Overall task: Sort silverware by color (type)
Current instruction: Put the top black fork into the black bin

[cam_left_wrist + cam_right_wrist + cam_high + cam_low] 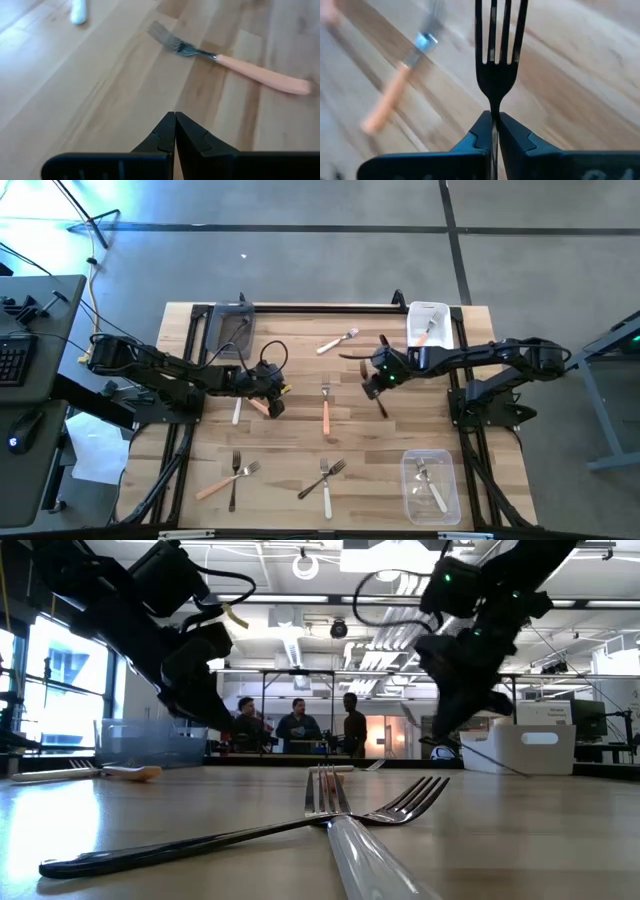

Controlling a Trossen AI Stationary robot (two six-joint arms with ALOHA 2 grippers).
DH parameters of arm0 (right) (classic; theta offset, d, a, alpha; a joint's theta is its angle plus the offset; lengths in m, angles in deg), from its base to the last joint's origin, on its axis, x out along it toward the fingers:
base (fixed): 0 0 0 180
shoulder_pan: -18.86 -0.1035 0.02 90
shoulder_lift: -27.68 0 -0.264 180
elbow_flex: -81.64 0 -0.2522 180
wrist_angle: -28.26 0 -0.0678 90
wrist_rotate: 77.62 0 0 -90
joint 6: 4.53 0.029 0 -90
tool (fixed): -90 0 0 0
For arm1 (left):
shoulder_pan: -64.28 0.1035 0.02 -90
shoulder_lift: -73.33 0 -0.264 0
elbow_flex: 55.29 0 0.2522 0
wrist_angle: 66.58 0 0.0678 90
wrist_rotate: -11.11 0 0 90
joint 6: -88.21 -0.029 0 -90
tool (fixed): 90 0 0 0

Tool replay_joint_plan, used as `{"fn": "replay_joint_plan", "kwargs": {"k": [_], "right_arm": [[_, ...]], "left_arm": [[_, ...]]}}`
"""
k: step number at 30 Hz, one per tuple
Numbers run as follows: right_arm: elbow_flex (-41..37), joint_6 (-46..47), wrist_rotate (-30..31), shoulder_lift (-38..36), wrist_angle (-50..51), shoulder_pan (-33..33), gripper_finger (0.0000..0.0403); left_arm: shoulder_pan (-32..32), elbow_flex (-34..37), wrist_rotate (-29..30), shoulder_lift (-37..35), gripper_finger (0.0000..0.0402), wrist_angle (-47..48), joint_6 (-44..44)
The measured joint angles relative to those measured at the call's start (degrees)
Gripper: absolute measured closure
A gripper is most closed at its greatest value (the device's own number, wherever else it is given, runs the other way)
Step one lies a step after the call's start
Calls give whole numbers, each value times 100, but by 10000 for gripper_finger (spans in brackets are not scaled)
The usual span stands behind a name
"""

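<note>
Two dark jointed arms — black cables looped at wrists, green light glowing on right wrist [392, 377], matte black wedge-shaped fingers [160, 137].

We can read no text, label, brand, number or sign in any of these views. Nothing written shows on the table, the arms or the room behind them, except some cut-off pale lettering on the right gripper's finger base.

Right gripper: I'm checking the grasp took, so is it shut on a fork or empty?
Shut on a fork. In the right wrist view the right gripper pinches the neck of a black fork, tines pointing away.
</note>
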Motion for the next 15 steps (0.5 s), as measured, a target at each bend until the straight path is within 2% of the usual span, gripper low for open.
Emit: {"fn": "replay_joint_plan", "kwargs": {"k": [4, 8, 12, 15], "right_arm": [[-5, -2, 256, 96, -829, -88, 393], [-5, -26, 575, 312, -1814, -131, 396], [8, -175, 577, 562, -2908, -115, 397], [203, -253, 577, 824, -3373, -109, 397]], "left_arm": [[2, 0, 256, 0, 399, 207, 62], [0, 0, 271, 0, 399, 205, 56], [-7, -2, 274, 0, 399, 284, 51], [-7, -2, 285, 0, 399, 390, 46]]}}
